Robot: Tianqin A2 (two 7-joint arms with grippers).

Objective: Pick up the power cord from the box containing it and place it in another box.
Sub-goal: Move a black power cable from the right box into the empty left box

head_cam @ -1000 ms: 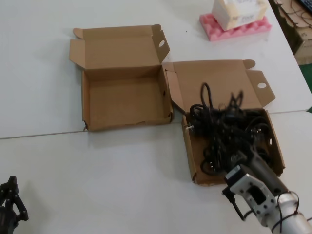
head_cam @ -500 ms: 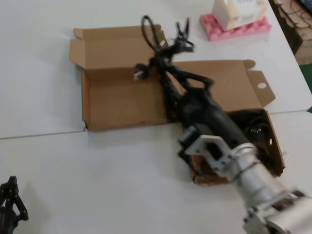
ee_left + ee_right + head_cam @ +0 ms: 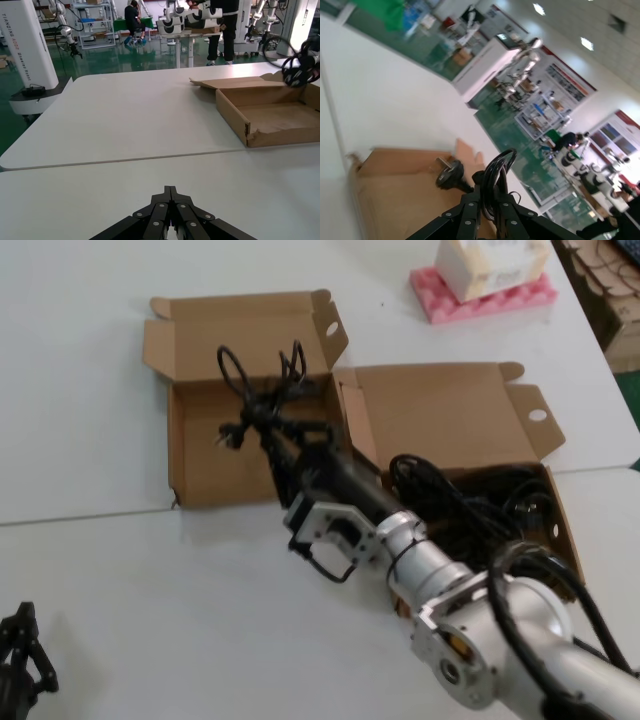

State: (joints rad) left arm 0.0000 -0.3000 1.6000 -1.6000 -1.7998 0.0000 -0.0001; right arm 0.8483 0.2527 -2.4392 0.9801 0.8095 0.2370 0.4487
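Note:
My right gripper [image 3: 282, 443] is shut on the power cord [image 3: 258, 408], a bundle of thin black loops with a plug [image 3: 228, 437], and holds it above the empty left box [image 3: 205, 465]. The right wrist view shows the cord [image 3: 497, 167] between the shut fingers, with its plug [image 3: 448, 175] hanging over the brown tray [image 3: 390, 200]. The square mailer box [image 3: 452, 410] on the right holds the remaining tangle of black cords [image 3: 480, 502]. My left gripper [image 3: 18, 652] is parked at the near left, shut and empty [image 3: 170, 189].
A white carton on pink foam [image 3: 482, 295] stands at the back right. A seam [image 3: 90, 517] crosses the white table just in front of the left box. The left wrist view shows the empty box [image 3: 270, 115] far to one side, with the cord [image 3: 299, 70] above it.
My right gripper has lifted the power cord out of the right box and carried it left, to above the left box. The left arm has not moved.

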